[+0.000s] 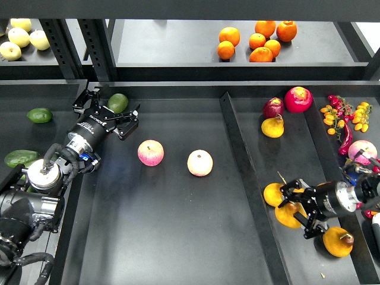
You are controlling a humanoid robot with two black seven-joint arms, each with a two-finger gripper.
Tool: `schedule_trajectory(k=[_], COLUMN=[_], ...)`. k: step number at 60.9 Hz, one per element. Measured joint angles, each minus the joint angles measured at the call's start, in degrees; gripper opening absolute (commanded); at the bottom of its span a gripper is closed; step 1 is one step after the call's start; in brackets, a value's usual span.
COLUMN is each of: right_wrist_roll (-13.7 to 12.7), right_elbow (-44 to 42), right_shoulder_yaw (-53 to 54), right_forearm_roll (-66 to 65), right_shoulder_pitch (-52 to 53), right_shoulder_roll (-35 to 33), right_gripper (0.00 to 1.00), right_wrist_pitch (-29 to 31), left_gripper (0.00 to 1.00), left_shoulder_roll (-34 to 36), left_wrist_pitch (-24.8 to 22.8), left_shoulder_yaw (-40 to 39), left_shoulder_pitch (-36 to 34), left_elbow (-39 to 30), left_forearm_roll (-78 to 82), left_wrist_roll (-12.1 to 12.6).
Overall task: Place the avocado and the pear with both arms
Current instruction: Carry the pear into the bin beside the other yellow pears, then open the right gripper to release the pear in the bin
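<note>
upper left, my left gripper (pixel 113 111) spread above the avocado (pixel 118 102); lower right, right gripper (pixel 292 205) at a pear (pixel 287 215).

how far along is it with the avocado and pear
About halfway. The avocado looks placed: the middle tray holds it and two pink apples. In hand: the left gripper is open and empty above the avocado. The right gripper is at a pear over the right tray, fingers around it, though I cannot tell whether they have closed. Left: place the pear.
</note>
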Motion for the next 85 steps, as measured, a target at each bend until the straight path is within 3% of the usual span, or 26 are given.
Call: schedule_trajectory(k=[85], right_wrist_roll=[0.0], right_elbow=[-3.8], right_shoulder_yaw=[2.7], right_forearm_roll=[-2.8], right_shoulder_pitch=[-11.2], right_shoulder_roll=[1.4], right_gripper=[0.11], right_wrist_pitch=[0.0], left_gripper=[0.99], left_shoulder_roll=[0.0], left_wrist_pitch=[0.0], left_shoulder_yaw=[0.3], left_shoulder_pitch=[0.2], left_elbow=[0.1], left_forearm_roll=[0.0], left_wrist_roll=[0.0])
